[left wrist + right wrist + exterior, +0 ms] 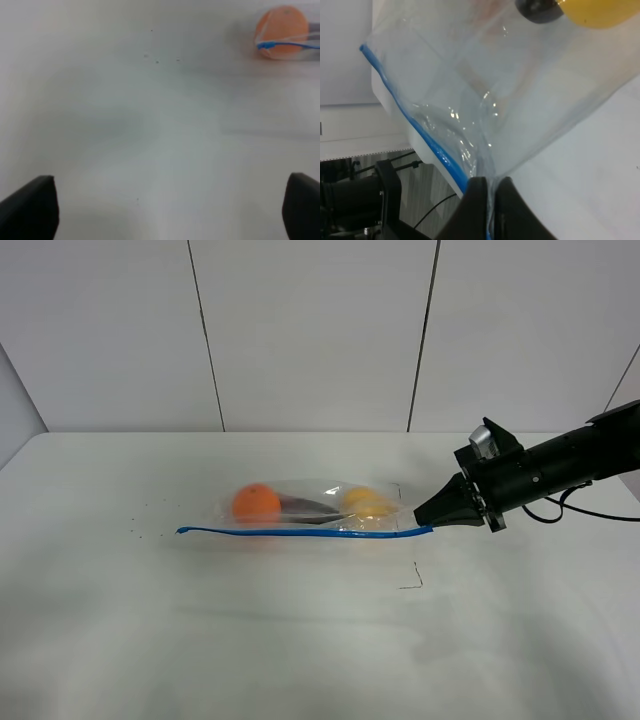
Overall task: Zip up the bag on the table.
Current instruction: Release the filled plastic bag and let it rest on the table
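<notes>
the right jaws [487, 200] pinch the end of the bag [310, 510] on the desk [300, 630]; the left jaws [170, 210] are wide apart, far from it.

White panelled wall [310, 330] (thin dark vertical seams) under soft, even light.

The table [300, 640] is a plain white matte surface. The bag [310, 512] lies directly on it, near the centre. Tiny dark specks [135, 530] sit left of the bag; a small dark mark [412, 580] lies in front of its right end.
</notes>
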{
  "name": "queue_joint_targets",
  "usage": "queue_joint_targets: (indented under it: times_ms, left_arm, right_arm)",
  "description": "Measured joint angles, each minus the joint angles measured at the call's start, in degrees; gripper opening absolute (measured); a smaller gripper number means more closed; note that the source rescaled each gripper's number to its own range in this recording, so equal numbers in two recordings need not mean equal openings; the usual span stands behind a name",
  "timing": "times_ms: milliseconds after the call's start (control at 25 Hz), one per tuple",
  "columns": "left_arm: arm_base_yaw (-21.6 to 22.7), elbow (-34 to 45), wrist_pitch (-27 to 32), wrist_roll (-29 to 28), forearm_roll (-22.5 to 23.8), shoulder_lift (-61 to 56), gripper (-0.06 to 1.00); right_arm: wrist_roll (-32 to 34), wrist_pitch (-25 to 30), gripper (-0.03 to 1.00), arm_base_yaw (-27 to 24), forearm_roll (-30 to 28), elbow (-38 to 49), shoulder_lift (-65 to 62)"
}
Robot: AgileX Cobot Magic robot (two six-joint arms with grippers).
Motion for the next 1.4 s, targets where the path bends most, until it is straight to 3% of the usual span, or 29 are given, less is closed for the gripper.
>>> queue_joint_targets:
  times_ms: [600,680,760,840,920,1040,1400]
  left_arm:
    - [-0.14,0.00,0.00,0.00,0.00,0.00,1.00]
    - [-0.14,0.00,0.00,0.00,0.00,0.00,1.00]
    - [-0.14,0.00,0.00,0.00,0.00,0.00,1.00]
    - [-0.14,0.00,0.00,0.00,0.00,0.00,1.00]
    - [-0.14,0.00,0.00,0.00,0.00,0.00,1.00]
    - [-0.14,0.00,0.00,0.00,0.00,0.00,1.00]
    - [-0.14,0.00,0.00,0.00,0.00,0.00,1.00]
  right_arm:
    - [0.18,0.00,0.01,0.00,0.00,0.00,0.00]
    - [0.59,0.00,0.12,0.00,0.06,0.00,0.00]
    - [0.71,0.00,0.38,0.00,0.06,0.00,0.00]
    - [0.71,0.00,0.74,0.00,0.06,0.00,0.00]
    - [0.71,0.00,0.90,0.00,0.06,0.00,-0.24]
    - [0.71,0.00,0.98,0.00,0.00,0.00,-1.35]
    - [0.89,0.00,1.00,0.00,-0.23,0.00,-2.70]
